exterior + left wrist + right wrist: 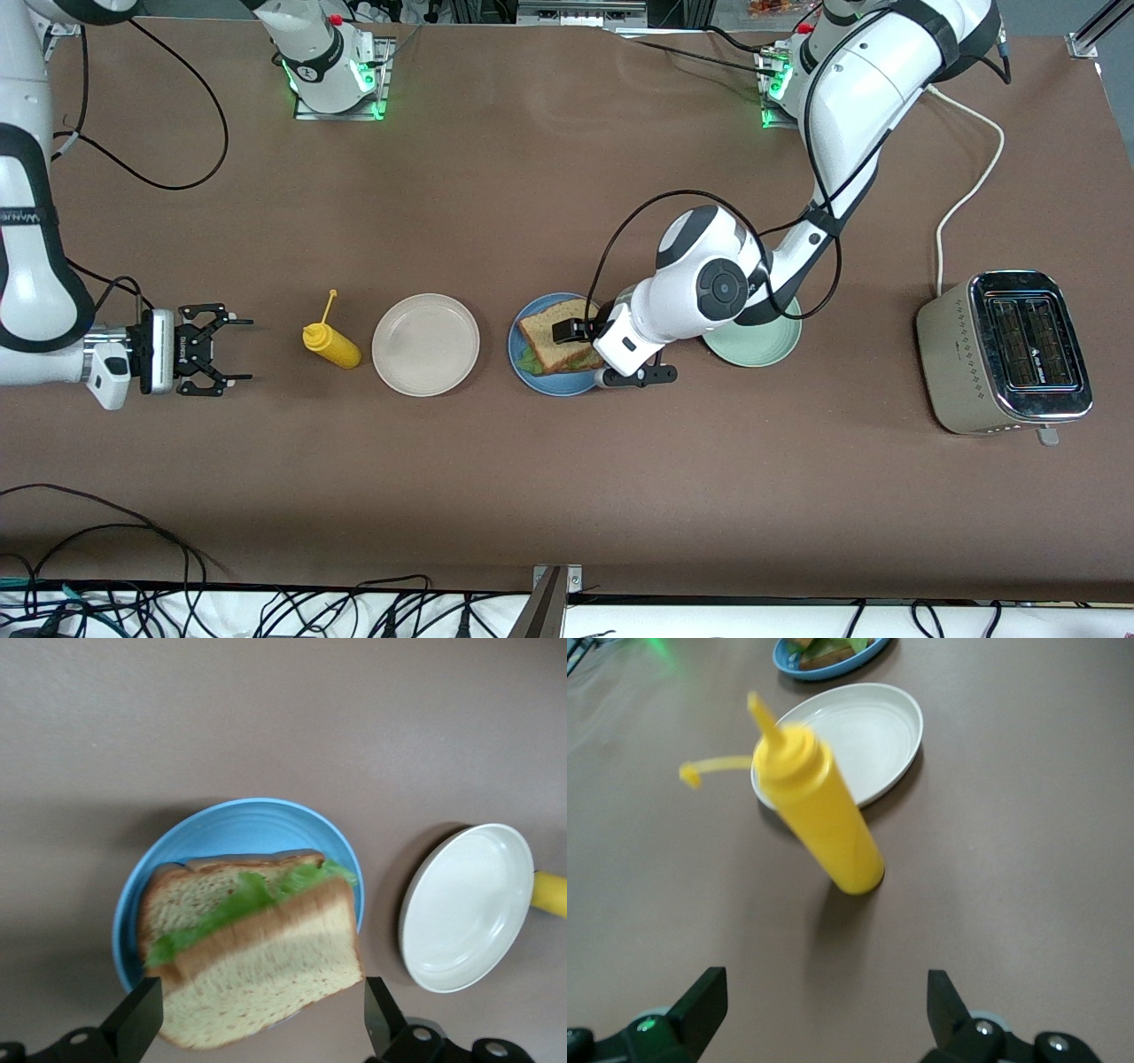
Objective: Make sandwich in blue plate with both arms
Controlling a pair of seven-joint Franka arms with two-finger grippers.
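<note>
The sandwich (556, 341) looks built, bread over lettuce on the blue plate (523, 359), with the left pincer (580, 330) spread wide just over it, while the right pincer (232, 347) moves, also wide, beside the mustard bottle (331, 344) on the counter (567, 496).

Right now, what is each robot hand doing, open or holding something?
Left end effector: open, over the sandwich on the blue plate, holding nothing.
Right end effector: open, empty, beside the yellow bottle.

You see the brown speckled-bread sandwich (257, 957) with ruffled green lettuce (239, 904) resting on the round matte blue plate (239, 828), between the left gripper's (257, 1028) spread black fingers (137, 1019); a round beige plate (465, 908) sits beside it.
</note>
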